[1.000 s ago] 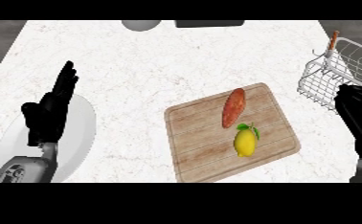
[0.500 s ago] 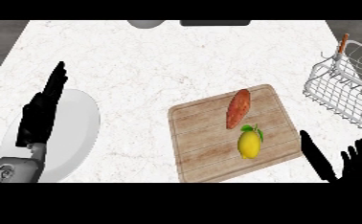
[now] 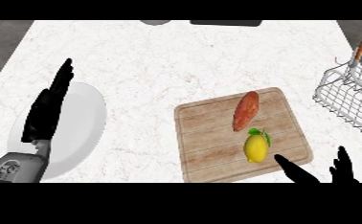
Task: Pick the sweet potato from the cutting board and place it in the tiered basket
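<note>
The slim matte black left hand [image 3: 47, 108] has long, narrow fingers that end in thin tips. It joins a grey metal-looking forearm [image 3: 17, 168] with a round joint and small dark markings. The matte black right hand [image 3: 318, 170] shows only pointed fingertips.

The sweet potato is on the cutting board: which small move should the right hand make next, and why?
Probably the right hand should reach up and left toward the sweet potato. It is open and holds nothing, low at the cutting board's near right corner, and the lemon lies between, so it should pass over the lemon. The tiered basket waits at the right edge.
</note>
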### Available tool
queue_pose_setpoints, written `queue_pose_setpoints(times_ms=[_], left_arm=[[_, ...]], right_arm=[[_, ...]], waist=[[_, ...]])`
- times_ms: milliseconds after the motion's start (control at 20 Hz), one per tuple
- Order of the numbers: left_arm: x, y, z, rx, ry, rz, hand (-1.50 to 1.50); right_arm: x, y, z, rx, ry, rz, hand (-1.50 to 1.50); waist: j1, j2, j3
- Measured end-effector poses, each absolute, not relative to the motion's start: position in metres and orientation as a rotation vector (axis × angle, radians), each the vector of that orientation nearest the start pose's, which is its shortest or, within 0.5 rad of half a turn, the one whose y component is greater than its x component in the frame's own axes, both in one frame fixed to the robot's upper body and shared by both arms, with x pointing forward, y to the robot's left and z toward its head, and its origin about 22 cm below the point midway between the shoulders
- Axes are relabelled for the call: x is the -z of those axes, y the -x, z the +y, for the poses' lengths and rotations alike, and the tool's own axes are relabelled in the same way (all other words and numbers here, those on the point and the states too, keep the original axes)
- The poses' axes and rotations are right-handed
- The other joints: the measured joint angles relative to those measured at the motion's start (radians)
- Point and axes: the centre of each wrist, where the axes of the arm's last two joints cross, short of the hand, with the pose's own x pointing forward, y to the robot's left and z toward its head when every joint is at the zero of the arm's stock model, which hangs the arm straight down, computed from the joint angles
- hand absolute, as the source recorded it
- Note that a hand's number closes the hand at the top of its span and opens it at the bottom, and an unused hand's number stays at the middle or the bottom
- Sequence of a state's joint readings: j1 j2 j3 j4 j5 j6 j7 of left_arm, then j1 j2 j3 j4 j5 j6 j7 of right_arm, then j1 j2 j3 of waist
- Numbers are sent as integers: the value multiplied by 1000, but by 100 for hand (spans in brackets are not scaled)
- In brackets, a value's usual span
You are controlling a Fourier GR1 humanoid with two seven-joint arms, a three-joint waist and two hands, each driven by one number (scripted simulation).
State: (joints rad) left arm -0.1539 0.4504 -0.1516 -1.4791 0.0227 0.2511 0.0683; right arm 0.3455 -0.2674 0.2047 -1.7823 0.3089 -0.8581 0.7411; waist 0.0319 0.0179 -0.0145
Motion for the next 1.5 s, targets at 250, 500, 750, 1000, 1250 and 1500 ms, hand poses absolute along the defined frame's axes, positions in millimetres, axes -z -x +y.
queue_pose_setpoints(times_ms=[250,500,750,1000,1250,1500], left_arm=[[-43,-281,284,272,-412,-1561,0],[-40,-282,282,272,-409,-1561,0],[-39,-284,285,262,-417,-1551,0],[-42,-288,291,254,-420,-1552,0],[-34,-284,290,245,-424,-1539,0],[-34,-286,294,240,-430,-1535,0]], right_arm=[[-29,-179,-268,336,788,-793,-150],[-59,-209,-265,262,774,-756,-150],[-63,-234,-254,234,723,-709,-150],[-55,-256,-244,209,697,-663,-150],[-49,-274,-225,174,682,-642,-150],[-44,-286,-208,122,698,-623,-150]], waist=[[12,-1,1],[15,-6,4],[7,-8,6],[-2,-11,7],[-10,-15,8],[-22,-19,8]])
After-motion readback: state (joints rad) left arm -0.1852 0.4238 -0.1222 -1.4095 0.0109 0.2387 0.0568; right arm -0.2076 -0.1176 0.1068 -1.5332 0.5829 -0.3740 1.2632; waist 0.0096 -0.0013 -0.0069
